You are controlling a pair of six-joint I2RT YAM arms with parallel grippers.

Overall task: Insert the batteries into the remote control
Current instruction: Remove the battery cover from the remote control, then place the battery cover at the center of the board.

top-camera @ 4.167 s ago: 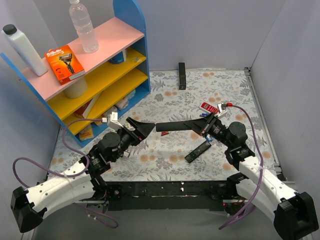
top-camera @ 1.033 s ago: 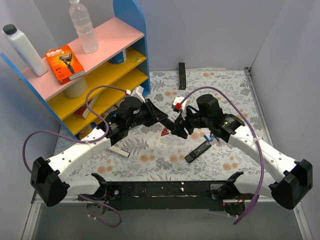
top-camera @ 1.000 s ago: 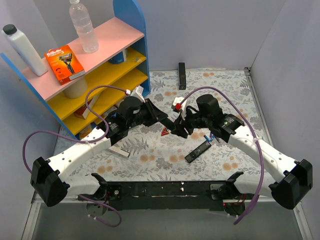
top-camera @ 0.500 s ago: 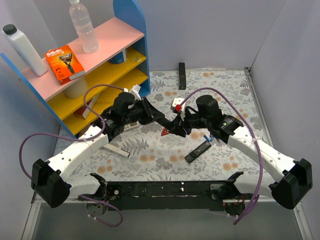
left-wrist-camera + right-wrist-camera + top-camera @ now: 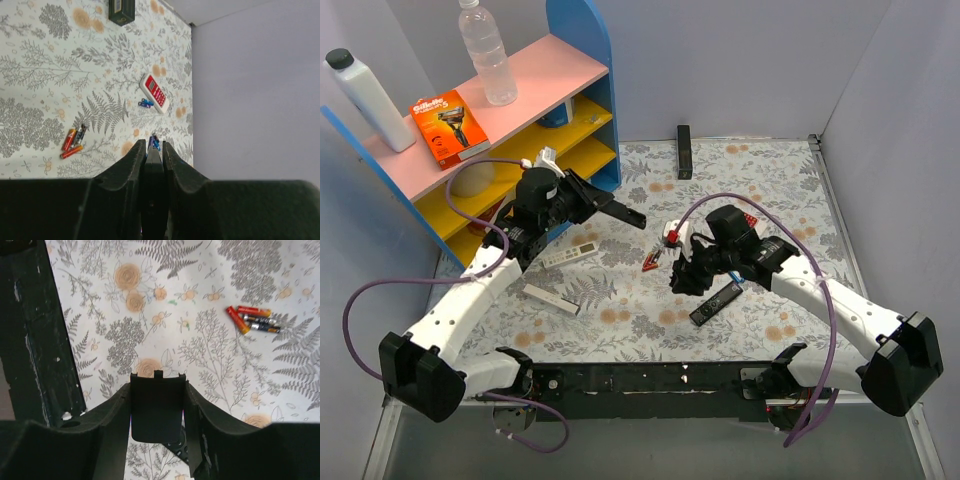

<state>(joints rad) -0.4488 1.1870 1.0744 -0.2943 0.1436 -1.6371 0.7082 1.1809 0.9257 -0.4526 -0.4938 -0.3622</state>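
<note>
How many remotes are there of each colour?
Black remotes: 2 (held remote in the left fingers, loose black remote)
White remotes: 2
Red-and-white remote: 1
Total: 5. The black bar at the back is unclear, not counted.

A colourful shelf (image 5: pixel 545 70) holds a water bottle (image 5: pixel 487 52) and razor box (image 5: pixel 448 127).

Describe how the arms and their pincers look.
Both arms are white shells with black joints: left arm, right arm. A purple cable loops off each. The left pincer and right pincer have dark, tapering fingers.
</note>
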